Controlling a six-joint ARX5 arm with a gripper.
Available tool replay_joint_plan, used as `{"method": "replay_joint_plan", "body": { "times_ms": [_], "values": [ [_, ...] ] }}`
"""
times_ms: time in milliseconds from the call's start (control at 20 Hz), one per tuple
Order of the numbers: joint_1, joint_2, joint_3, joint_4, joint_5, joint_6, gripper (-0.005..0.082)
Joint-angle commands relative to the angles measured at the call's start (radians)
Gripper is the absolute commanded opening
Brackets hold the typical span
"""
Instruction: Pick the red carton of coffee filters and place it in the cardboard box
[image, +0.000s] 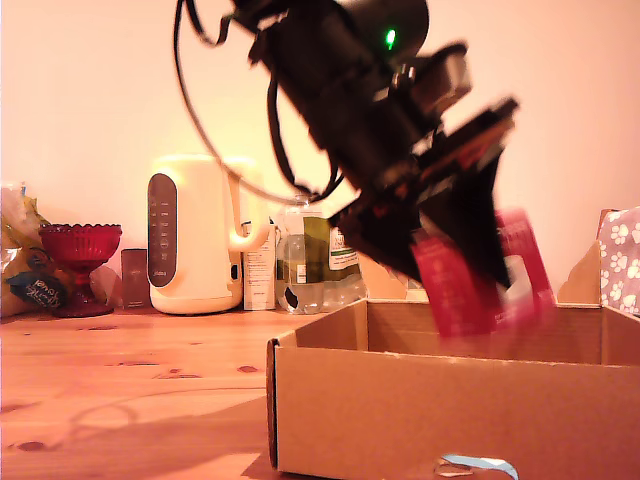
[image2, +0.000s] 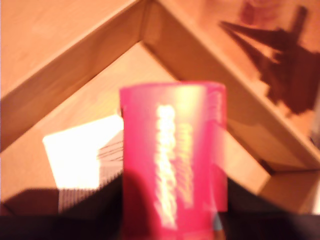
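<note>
Pincer (image: 462, 262) is gripping the red carton of coffee filters (image: 480, 275), its dark jaws clamped on the carton's sides so the carton is hanging tilted beneath the arm. The carton is sitting over the cardboard box (image: 400, 420), its lower end dipping just below the box's rim, which suggests the arm is carrying it in for release. In the wrist view the carton (image2: 172, 160) is filling the middle, with an inner corner of the box (image2: 145, 30) beyond it and a white label on the box floor beside it; the carton appears not yet to be resting on that floor. Motion blur is smearing the carton's print in both views. Beyond the box, on the counter (image: 130, 370), a cream kettle (image: 195, 235), a red goblet (image: 80, 255) and some bottles (image: 310, 255) are standing well apart from the box, out of the arm's path.
</note>
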Motion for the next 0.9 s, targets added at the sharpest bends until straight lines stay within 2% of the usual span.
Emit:
{"method": "replay_joint_plan", "body": {
  "times_ms": [0,150,200,250,300,350,500,700,850],
  "values": [
    [-0.003,0.017,0.030,-0.016,0.004,0.014,0.0602],
    [-0.001,-0.006,0.047,-0.039,-0.019,0.011,0.0496],
    [0.000,-0.020,0.047,-0.063,-0.045,0.012,0.0416],
    [0.004,-0.035,0.047,-0.096,-0.072,0.012,0.0287],
    [0.012,-0.053,0.047,-0.127,-0.085,0.012,0.0097],
    [0.021,-0.070,0.046,-0.142,-0.122,0.012,-0.0031],
    [0.061,-0.127,0.033,-0.109,-0.173,0.012,-0.0024],
    [0.164,-0.225,-0.071,0.012,-0.171,0.003,-0.0024],
    [0.260,-0.325,-0.214,0.133,-0.162,-0.027,-0.0024]
  ]
}}
